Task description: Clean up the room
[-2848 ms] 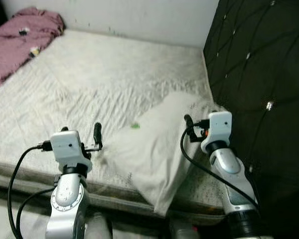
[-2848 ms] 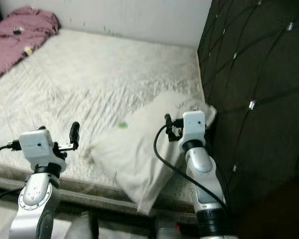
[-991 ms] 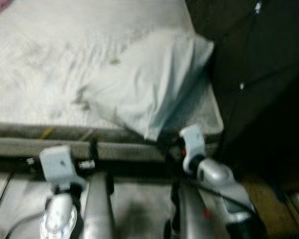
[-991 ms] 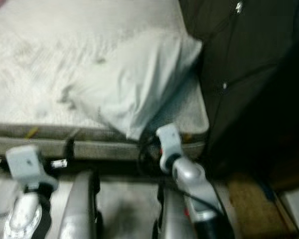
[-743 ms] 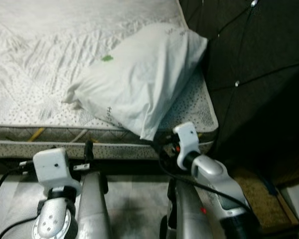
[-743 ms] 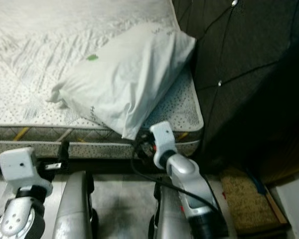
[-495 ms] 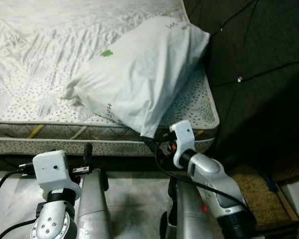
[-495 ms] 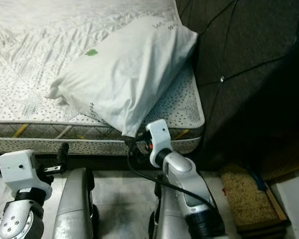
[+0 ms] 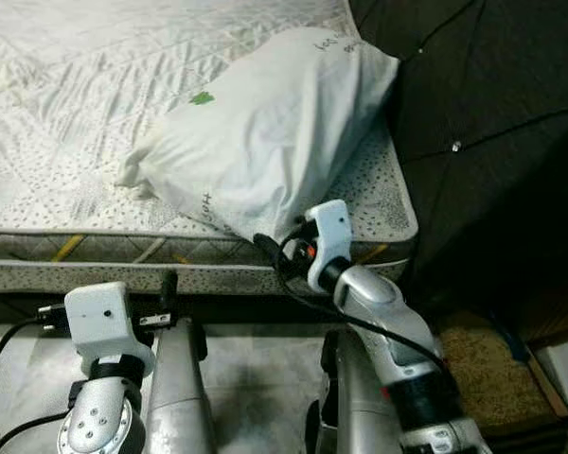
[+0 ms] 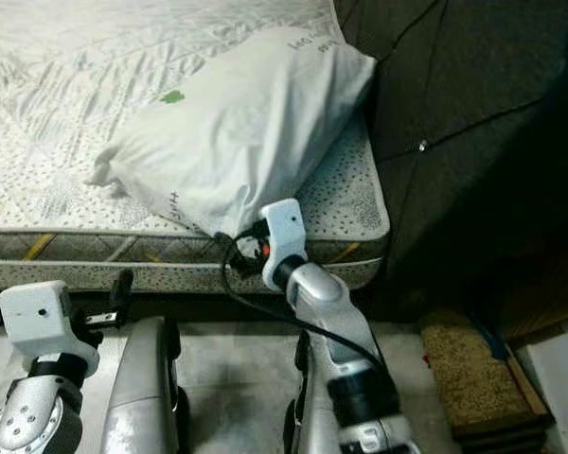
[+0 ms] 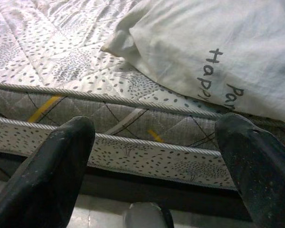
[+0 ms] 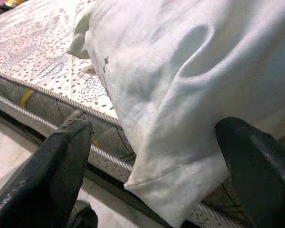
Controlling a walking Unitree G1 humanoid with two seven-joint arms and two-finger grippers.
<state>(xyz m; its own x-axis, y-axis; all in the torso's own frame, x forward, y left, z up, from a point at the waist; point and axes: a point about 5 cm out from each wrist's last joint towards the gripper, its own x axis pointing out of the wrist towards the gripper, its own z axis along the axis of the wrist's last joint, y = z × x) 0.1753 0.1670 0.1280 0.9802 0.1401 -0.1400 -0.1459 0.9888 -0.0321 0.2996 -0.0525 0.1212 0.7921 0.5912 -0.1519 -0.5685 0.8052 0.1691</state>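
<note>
A white pillow (image 9: 265, 142) with a small green mark and dark lettering lies on the mattress (image 9: 66, 123), against the black headboard. Its lower corner hangs over the mattress's front edge. My right gripper (image 9: 268, 246) is at that corner, open. In the right wrist view the pillow's corner (image 12: 171, 142) sits between and just beyond the two fingers (image 12: 61, 171). My left gripper (image 9: 167, 291) hangs lower, in front of the mattress's side, open and holding nothing. In the left wrist view it (image 11: 154, 126) faces the mattress edge (image 11: 109, 142).
The black tufted headboard (image 9: 492, 95) rises at the right of the bed. A brown mat (image 9: 483, 364) lies on the floor at the lower right. My silver legs (image 9: 180, 397) stand on pale floor tiles (image 9: 256, 378) close to the bed's side.
The camera tipped down and came closer to the bed. In the last half second my right gripper rose and moved left to the pillow's overhanging corner. The left arm stayed low.
</note>
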